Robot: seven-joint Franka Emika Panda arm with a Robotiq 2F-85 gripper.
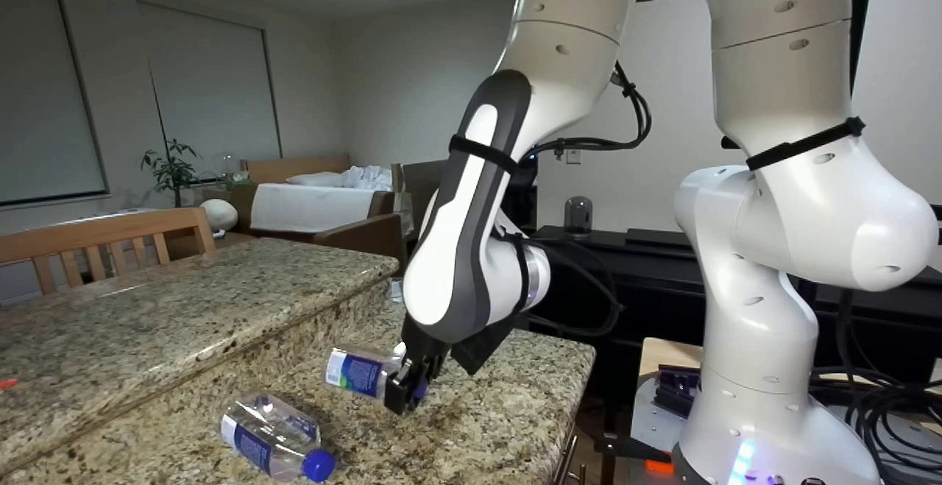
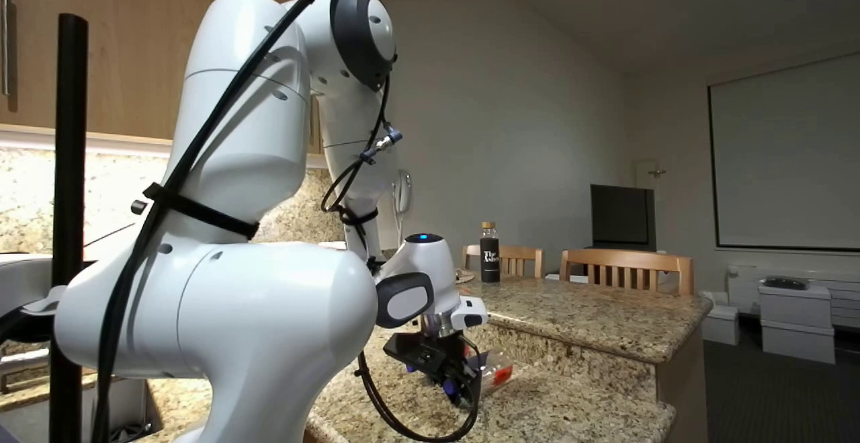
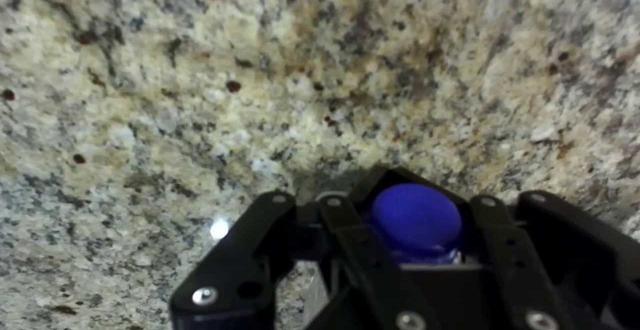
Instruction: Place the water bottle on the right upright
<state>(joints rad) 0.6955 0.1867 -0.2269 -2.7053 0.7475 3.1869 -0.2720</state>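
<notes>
Our pincer (image 1: 409, 389) is clamped on the water bottle (image 1: 360, 373) near its blue cap (image 3: 417, 217), the bottle lying sideways on the counter (image 1: 508, 400). Let's lift gently and rotate it base-down before letting go.

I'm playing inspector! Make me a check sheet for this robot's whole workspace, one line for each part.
Surface: speckled stone counter, raised ledge alongside.
Job's things: water bottle, on its side, not yet upright.
Clutter: second clear bottle, also on its side; dark bottle upright on the ledge.
End effector: closed on the water bottle at its capped end.
Cables: black cable strapped along the arm; slack loop hanging near the end effector.
Surroundings: wooden chairs, leafy plant.
</notes>
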